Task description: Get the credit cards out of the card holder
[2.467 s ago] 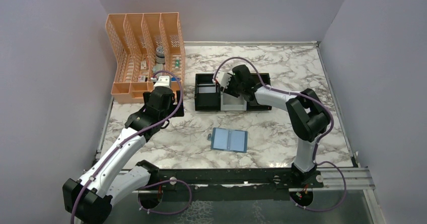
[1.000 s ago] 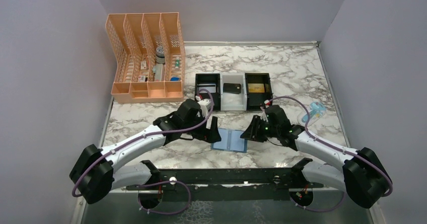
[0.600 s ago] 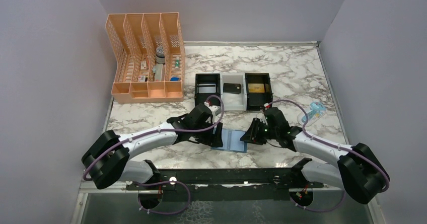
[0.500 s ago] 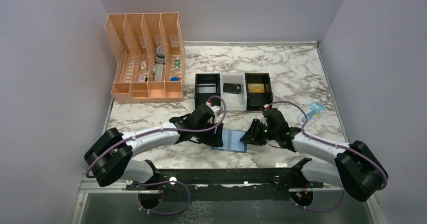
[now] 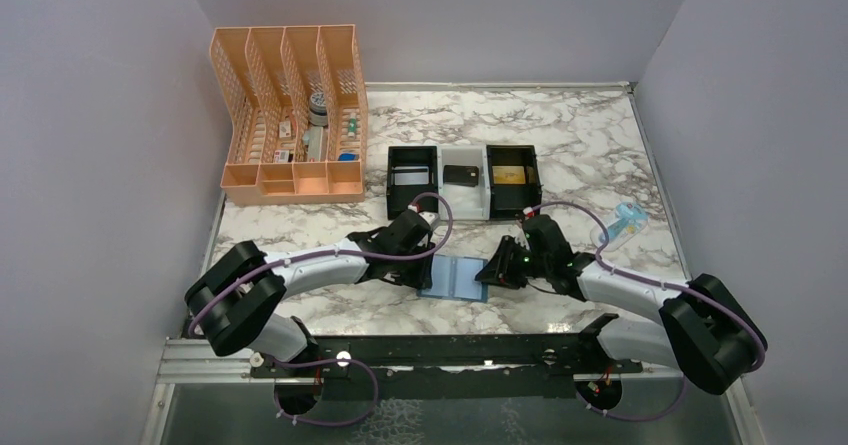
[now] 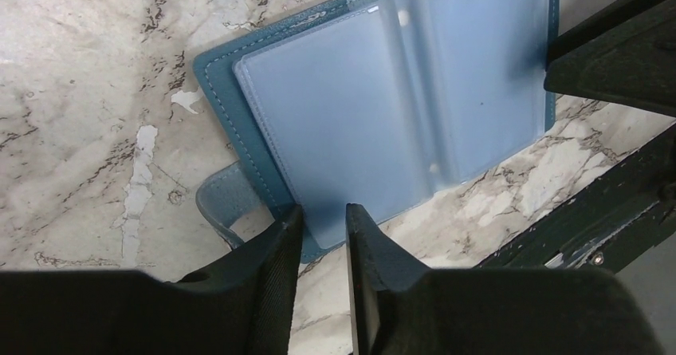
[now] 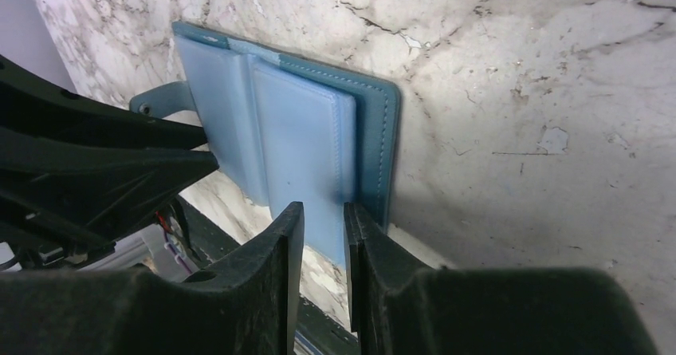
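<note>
The teal-blue card holder (image 5: 457, 277) lies open and flat near the table's front edge, its light blue inner panels (image 6: 383, 108) facing up with no card showing in them. My left gripper (image 5: 430, 275) stands at its left end, the jaws a narrow gap apart over the holder's corner (image 6: 323, 207). At the right end my right gripper (image 5: 485, 273) stands the same way over the holder's edge (image 7: 321, 206). Nothing is pinched. A silver card (image 5: 410, 176), a black card (image 5: 460, 174) and a gold card (image 5: 507, 174) lie in the tray (image 5: 465, 205).
An orange mesh file organizer (image 5: 290, 115) stands at the back left with small items in it. A small light blue object (image 5: 622, 217) lies on the marble at the right. A black rail (image 5: 450, 350) runs along the near table edge.
Both arms have come down to the card holder's two ends. The left jaws have narrowed from wide open to a slim gap, and the right jaws have narrowed slightly.
</note>
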`<state>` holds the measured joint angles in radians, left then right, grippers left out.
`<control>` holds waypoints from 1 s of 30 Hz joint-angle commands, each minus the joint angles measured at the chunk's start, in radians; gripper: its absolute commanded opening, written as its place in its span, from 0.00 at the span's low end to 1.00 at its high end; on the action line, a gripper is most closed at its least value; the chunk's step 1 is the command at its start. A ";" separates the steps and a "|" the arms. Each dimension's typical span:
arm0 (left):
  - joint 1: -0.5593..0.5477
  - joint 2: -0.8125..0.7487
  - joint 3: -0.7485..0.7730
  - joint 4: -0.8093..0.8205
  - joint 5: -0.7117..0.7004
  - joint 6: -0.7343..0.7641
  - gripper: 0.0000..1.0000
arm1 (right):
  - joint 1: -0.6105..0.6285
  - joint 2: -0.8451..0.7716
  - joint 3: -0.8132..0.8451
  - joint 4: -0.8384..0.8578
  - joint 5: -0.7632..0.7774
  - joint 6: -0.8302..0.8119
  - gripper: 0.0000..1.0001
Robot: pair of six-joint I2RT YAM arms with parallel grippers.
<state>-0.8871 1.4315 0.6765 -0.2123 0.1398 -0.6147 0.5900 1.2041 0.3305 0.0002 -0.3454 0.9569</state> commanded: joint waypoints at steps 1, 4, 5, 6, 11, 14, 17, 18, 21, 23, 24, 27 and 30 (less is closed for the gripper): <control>-0.013 0.018 -0.001 0.029 -0.016 0.011 0.26 | 0.006 -0.045 0.020 -0.028 0.013 -0.016 0.25; -0.018 0.023 0.008 0.030 -0.016 0.008 0.23 | 0.005 -0.057 0.047 -0.067 0.024 -0.030 0.25; -0.018 0.021 0.008 0.029 -0.017 0.005 0.22 | 0.005 -0.059 0.055 -0.077 0.029 -0.032 0.25; -0.019 0.020 0.007 0.030 -0.019 0.002 0.22 | 0.005 -0.060 0.061 -0.082 0.032 -0.032 0.25; -0.020 0.011 -0.004 0.032 -0.023 -0.006 0.22 | 0.006 -0.032 0.060 -0.068 0.025 -0.026 0.25; -0.021 0.009 -0.009 0.034 -0.020 -0.005 0.22 | 0.005 -0.001 0.059 -0.054 0.013 -0.030 0.25; -0.021 0.010 -0.014 0.038 -0.019 -0.006 0.21 | 0.005 0.012 0.049 -0.026 -0.003 -0.018 0.25; -0.021 0.010 -0.015 0.039 -0.017 -0.006 0.21 | 0.005 0.012 0.046 -0.015 -0.011 -0.015 0.25; -0.024 0.009 -0.017 0.044 -0.010 -0.006 0.18 | 0.005 -0.003 0.043 0.011 -0.031 -0.004 0.25; -0.023 0.007 -0.016 0.044 -0.009 -0.006 0.17 | 0.005 -0.016 0.046 0.017 -0.038 0.003 0.25; -0.023 0.005 -0.015 0.044 -0.009 -0.007 0.16 | 0.005 -0.021 0.044 0.032 -0.048 0.007 0.25; -0.025 0.004 -0.012 0.045 -0.011 -0.009 0.16 | 0.005 -0.028 0.042 0.080 -0.088 0.030 0.25; -0.025 0.005 -0.011 0.044 -0.015 -0.011 0.15 | 0.006 -0.015 0.055 0.101 -0.112 0.041 0.25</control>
<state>-0.9054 1.4410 0.6720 -0.1913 0.1371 -0.6167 0.5900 1.1950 0.3702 0.0219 -0.3943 0.9684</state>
